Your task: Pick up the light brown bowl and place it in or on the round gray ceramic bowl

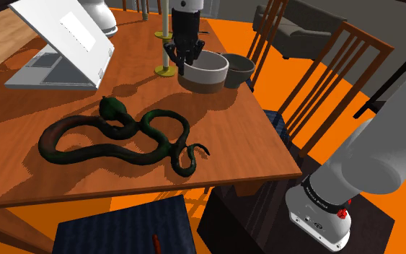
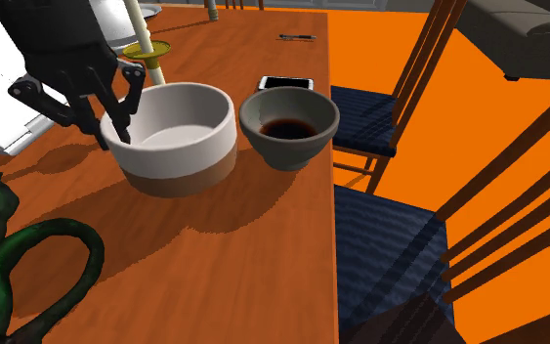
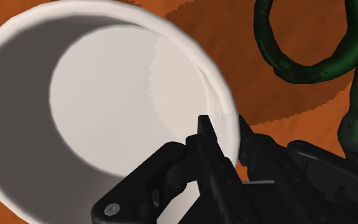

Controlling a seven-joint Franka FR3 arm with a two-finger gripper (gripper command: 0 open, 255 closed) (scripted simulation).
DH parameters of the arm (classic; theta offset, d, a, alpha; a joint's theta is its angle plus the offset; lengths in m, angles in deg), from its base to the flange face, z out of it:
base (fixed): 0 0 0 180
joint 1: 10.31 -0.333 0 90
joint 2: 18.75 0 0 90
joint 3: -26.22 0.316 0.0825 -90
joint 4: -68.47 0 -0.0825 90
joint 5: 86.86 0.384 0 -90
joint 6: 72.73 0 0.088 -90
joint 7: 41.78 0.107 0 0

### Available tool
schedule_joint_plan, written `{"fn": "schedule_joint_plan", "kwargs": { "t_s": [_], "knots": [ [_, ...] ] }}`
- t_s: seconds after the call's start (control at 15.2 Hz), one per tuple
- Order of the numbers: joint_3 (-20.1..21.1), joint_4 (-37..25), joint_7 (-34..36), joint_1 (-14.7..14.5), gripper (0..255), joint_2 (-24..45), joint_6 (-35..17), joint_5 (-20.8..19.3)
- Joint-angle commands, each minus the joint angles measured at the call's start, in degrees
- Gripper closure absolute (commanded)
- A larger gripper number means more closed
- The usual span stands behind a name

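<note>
The light brown bowl (image 1: 205, 71) (image 2: 180, 127) (image 3: 107, 102) is white above with a tan lower band. It stands upright near the table's right edge. Touching distance to its side sits the round gray bowl (image 1: 239, 68) (image 2: 290, 125), dark reddish inside at the bottom. My gripper (image 1: 184, 65) (image 2: 116, 122) (image 3: 225, 130) comes down on the tan bowl's rim on the side away from the gray bowl. One finger is inside the wall, the other outside, and they clasp the rim. The bowl's base touches the table.
A dark green snake figure (image 1: 115, 137) (image 2: 9, 254) (image 3: 311, 57) sprawls over the table's (image 1: 64, 187) middle. An open laptop (image 1: 60, 43) and a candlestick (image 1: 166, 43) (image 2: 146, 44) stand behind the gripper. A phone (image 2: 285, 83) lies beyond the gray bowl. Wooden chairs (image 1: 316, 79) with blue seats (image 2: 390, 244) line the edge.
</note>
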Motion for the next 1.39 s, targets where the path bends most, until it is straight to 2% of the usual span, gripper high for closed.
{"fn": "schedule_joint_plan", "kwargs": {
  "t_s": [0.0, 1.19, 1.32],
  "knots": [
    [0.0, -1.1, -0.1, 0.0, 255, -0.4, 1.5, 0.1],
    [0.1, -17.0, 0.7, -0.2, 255, 1.2, 15.8, -0.4],
    [-0.5, -16.7, -0.7, 0.6, 255, 0.5, 16.3, -0.2]
  ]
}}
